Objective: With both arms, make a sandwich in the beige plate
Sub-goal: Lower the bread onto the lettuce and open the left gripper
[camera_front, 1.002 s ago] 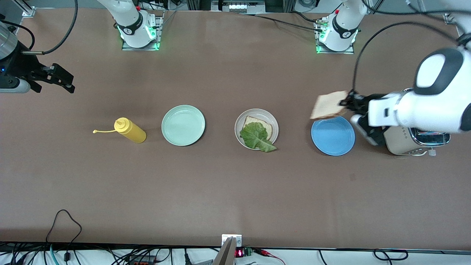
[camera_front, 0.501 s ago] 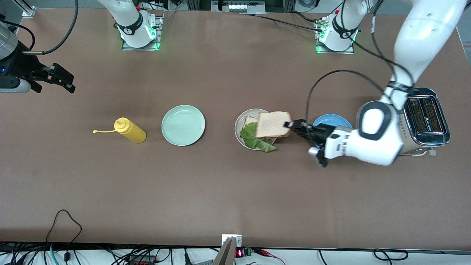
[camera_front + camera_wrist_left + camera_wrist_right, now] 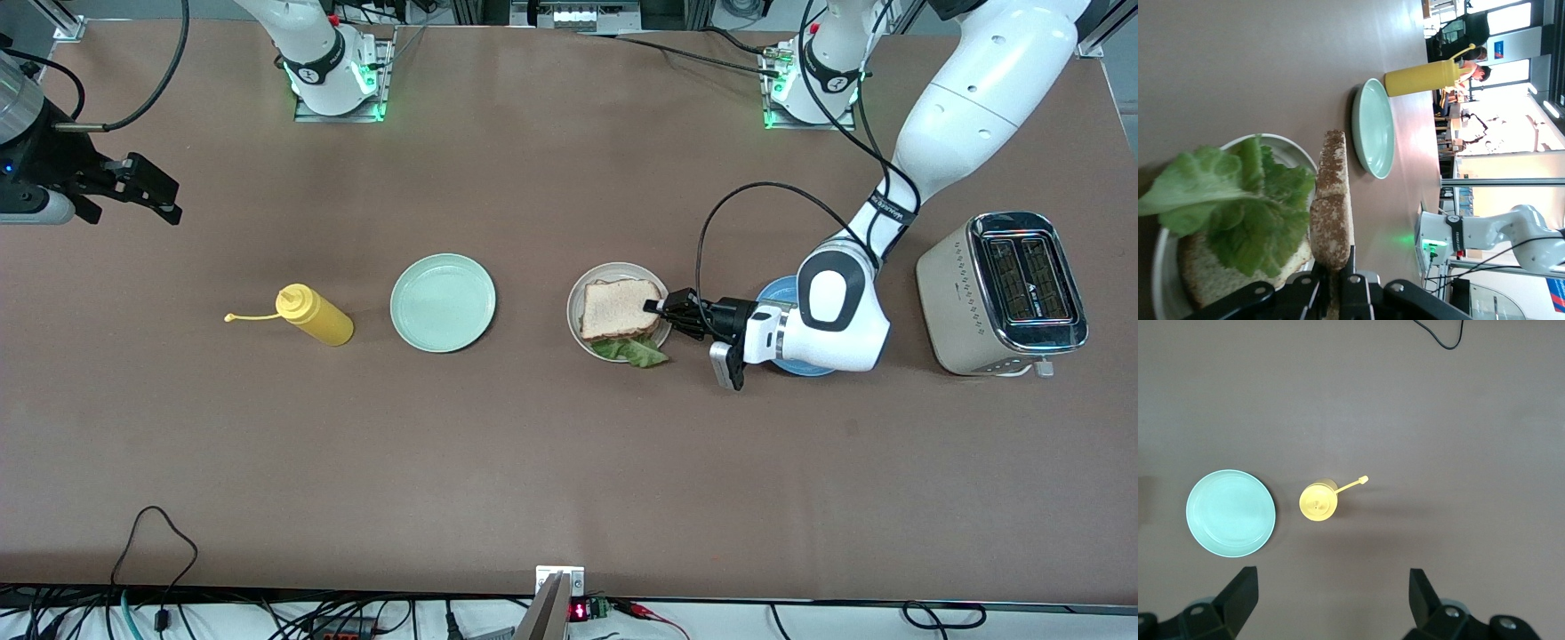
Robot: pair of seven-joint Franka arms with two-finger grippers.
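Carried over the beige plate [image 3: 578, 300], top bread slice [image 3: 618, 307] sits clamped in left gripper [image 3: 662, 311].

The glossy white left arm [image 3: 965, 98] reaches down from its base at the table's back edge, elbow bent, its forearm lying low and level over the table. Its black two-finger left gripper [image 3: 655, 308] is clamped tight on the crust edge of a pale bread slice [image 3: 615, 309]. The right arm waits at its own end of the table, raised, its black right gripper [image 3: 1331, 600] pointing straight down with fingers [image 3: 1241, 595] spread wide and holding nothing.
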